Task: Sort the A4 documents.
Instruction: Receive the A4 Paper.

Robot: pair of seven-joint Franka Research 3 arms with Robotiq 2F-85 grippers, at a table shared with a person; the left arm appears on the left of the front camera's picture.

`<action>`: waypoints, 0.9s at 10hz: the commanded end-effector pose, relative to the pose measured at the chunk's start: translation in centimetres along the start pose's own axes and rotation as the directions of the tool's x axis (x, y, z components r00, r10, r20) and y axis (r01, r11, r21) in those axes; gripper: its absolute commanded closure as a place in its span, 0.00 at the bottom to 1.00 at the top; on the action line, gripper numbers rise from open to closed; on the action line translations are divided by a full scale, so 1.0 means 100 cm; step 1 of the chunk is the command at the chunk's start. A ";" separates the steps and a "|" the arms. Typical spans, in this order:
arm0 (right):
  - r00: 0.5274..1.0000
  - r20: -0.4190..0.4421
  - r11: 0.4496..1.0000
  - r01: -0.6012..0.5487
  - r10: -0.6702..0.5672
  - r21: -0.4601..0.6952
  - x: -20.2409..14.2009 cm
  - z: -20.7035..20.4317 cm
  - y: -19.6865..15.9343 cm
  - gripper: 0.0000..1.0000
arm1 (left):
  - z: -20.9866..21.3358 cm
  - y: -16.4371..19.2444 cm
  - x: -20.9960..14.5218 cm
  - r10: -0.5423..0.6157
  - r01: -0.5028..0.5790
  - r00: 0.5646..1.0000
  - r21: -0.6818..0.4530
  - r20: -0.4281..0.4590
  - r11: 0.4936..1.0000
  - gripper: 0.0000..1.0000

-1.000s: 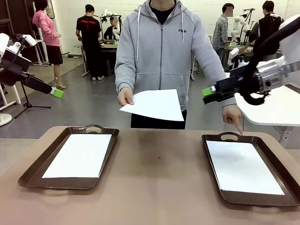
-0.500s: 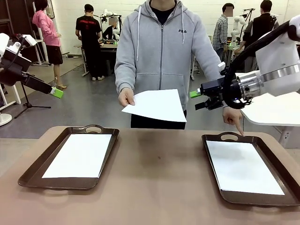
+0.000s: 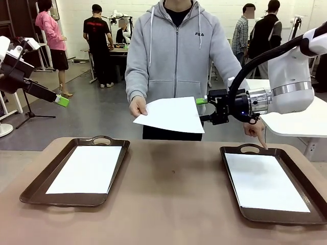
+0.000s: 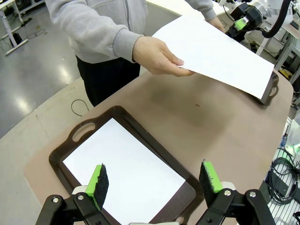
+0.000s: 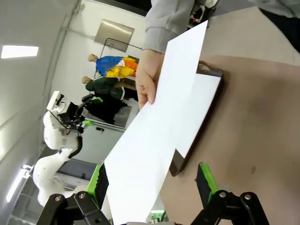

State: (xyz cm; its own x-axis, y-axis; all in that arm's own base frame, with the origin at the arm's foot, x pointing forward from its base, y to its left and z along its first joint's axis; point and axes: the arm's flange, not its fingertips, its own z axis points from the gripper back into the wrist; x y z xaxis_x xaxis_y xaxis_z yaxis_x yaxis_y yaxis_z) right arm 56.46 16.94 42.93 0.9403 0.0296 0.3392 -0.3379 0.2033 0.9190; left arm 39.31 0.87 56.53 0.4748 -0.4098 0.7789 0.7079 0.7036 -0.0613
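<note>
Right gripper (image 3: 203, 109) swung in to the held-out sheet's (image 3: 171, 114) edge — fingers wide, nothing gripped | sheet in person's hand (image 3: 137, 106) above table | left gripper (image 3: 62, 100) wide, parked | handover next, likely

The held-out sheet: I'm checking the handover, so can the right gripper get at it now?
Probably yes. The right gripper is open at the near edge of the sheet held by the person's hand, nothing between them.
</note>
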 end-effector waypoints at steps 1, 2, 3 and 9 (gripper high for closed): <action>0.999 -0.005 0.998 0.052 -0.052 0.042 0.005 -0.010 -0.003 0.01 | -0.001 0.000 -0.001 -0.001 0.001 1.000 0.012 0.006 1.000 0.00; 0.997 -0.017 0.996 0.070 -0.069 0.059 0.005 -0.016 -0.004 0.01 | -0.001 0.000 -0.001 -0.001 0.001 1.000 0.012 0.006 1.000 0.00; 0.996 -0.035 0.993 0.090 -0.088 0.076 0.004 -0.022 -0.005 0.01 | -0.001 0.000 -0.001 -0.001 0.001 1.000 0.012 0.006 1.000 0.00; 0.981 -0.122 0.959 0.176 -0.152 0.224 0.000 -0.034 -0.006 0.13 | -0.001 0.000 -0.001 -0.001 0.001 1.000 0.012 0.006 1.000 0.00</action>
State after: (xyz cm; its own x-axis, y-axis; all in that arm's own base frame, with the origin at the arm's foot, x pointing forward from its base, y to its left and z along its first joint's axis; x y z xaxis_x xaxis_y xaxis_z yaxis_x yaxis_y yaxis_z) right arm 55.93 20.02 41.56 0.9729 0.1161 0.1999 -0.2044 0.0285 0.9785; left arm 39.31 0.87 56.53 0.4748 -0.4098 0.7789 0.7079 0.7037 -0.0613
